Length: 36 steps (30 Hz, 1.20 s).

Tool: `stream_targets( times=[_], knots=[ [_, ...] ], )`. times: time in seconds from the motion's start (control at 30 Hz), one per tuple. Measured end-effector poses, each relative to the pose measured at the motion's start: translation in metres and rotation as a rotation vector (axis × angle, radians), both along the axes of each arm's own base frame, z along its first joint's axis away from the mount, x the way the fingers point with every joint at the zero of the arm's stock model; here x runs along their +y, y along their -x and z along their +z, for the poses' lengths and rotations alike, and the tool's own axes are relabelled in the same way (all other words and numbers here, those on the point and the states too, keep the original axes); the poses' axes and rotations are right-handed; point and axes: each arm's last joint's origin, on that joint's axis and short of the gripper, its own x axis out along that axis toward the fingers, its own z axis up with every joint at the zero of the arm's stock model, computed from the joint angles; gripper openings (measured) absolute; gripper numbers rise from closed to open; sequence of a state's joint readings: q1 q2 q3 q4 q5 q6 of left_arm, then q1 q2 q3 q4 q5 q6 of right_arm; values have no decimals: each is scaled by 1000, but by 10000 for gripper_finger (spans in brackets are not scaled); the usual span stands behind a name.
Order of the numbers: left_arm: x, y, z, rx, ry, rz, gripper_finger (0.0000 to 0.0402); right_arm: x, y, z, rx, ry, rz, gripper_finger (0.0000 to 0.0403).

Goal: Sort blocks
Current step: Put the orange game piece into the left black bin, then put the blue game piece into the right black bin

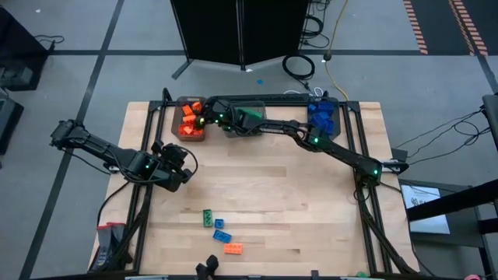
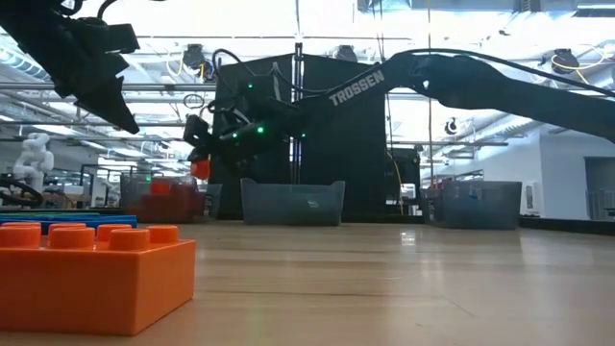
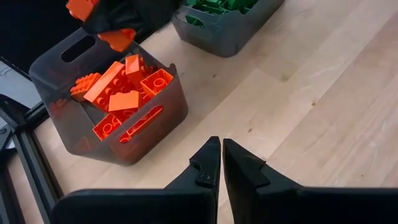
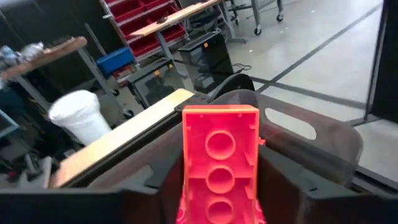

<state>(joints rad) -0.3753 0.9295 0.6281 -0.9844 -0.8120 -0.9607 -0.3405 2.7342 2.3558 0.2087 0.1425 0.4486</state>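
Note:
My right gripper point(image 1: 201, 118) reaches over the orange bin point(image 1: 189, 128) at the table's far left and is letting go of an orange block point(image 4: 219, 162). From the left wrist view it shows as a dark gripper point(image 3: 106, 22) just above the orange blocks point(image 3: 124, 93) heaped in that bin. My left gripper point(image 3: 221, 152) hangs shut and empty above the table's left side point(image 1: 180, 167), near the orange bin. Several loose blocks lie near the front edge: green point(image 1: 208, 217), blue point(image 1: 220, 229) and orange point(image 1: 233, 249). My right gripper still has the orange block by its two long sides point(image 4: 186, 180) between its two fingers. The block lies along the fingers with its hollow underside toward the wrist camera. The fingers come nearly level from the table's right. The block hangs clear above the orange bin point(image 2: 200, 168).
A green bin point(image 1: 247, 118) stands at the far middle and a blue bin point(image 1: 321, 117) at the far right, each holding blocks of its colour. The bins' walls rise under my right arm. Bare wood lies across the table's middle.

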Motion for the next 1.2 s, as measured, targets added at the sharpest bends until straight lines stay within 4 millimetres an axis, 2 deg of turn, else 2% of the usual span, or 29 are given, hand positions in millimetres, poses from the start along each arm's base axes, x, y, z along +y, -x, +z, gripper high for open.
stream_targets(
  times=[0.1, 0.17, 0.3, 0.4, 0.47, 0.53, 0.67, 0.73, 0.83, 0.93, 1.07, 1.2],
  knots=[
    [0, 0, 0, 3, -2, -2, 23, 7, -2, 0, 28, 58, -10, 204],
    [0, 0, 0, 5, -3, -4, 23, 10, -4, 2, 23, 94, -1, 224],
    [0, 0, 0, 5, -4, -4, 23, 11, -4, 10, -2, 132, -2, 228],
    [0, 0, 0, 6, -5, -4, 23, 13, -3, 23, 9, 182, 5, 219],
    [0, 0, 0, 6, -6, -4, 23, 14, 0, 41, 26, 268, 9, 214],
    [0, 0, 0, 10, -8, -5, 23, 16, 6, 68, 71, 363, 10, 212],
    [1, 3, -1, 34, -18, -4, 23, 28, 27, 127, 273, 543, 28, 212],
    [2, 4, -1, 47, -23, -4, 23, 38, 41, 148, 394, 554, 78, 212],
    [2, 5, -1, 63, -27, -3, 23, 64, 62, 171, 533, 476, 170, 212],
    [2, 5, -1, 65, -25, -4, 23, 99, 81, 184, 651, 398, 291, 212],
    [2, 5, -2, 65, -23, -4, 23, 152, 93, 177, 790, 264, 466, 212],
    [2, 5, -1, 65, -21, -4, 23, 217, 91, 162, 836, 192, 620, 212]
  ],
)
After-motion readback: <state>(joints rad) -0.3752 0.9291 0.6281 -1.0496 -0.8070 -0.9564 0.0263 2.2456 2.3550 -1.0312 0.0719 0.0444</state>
